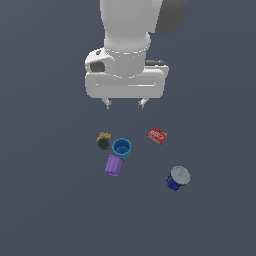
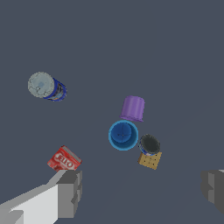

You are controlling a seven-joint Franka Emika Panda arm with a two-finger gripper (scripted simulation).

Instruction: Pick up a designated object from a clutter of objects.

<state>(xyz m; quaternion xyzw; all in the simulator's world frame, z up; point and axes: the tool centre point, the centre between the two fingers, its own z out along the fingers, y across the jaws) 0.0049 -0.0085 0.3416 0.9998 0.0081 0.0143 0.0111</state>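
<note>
The designated object, a small light-blue cup (image 1: 121,148) (image 2: 123,135) with a darker blue inside, stands upright in the middle of the clutter. A purple ribbed cup (image 1: 114,165) (image 2: 133,108) lies on its side touching it. A dark can and a yellow block sit right beside it on the other side. My gripper (image 1: 124,104) (image 2: 142,188) hangs open well above the floor, over a spot just behind the cup. Its fingers (image 2: 70,192) are spread wide with nothing between them.
A flat red box (image 1: 157,135) (image 2: 64,159) lies to the exterior view's right of the cup. A dark blue can with a grey top (image 1: 177,178) (image 2: 46,86) stands further to the right and nearer the front. Everything rests on a plain dark grey floor.
</note>
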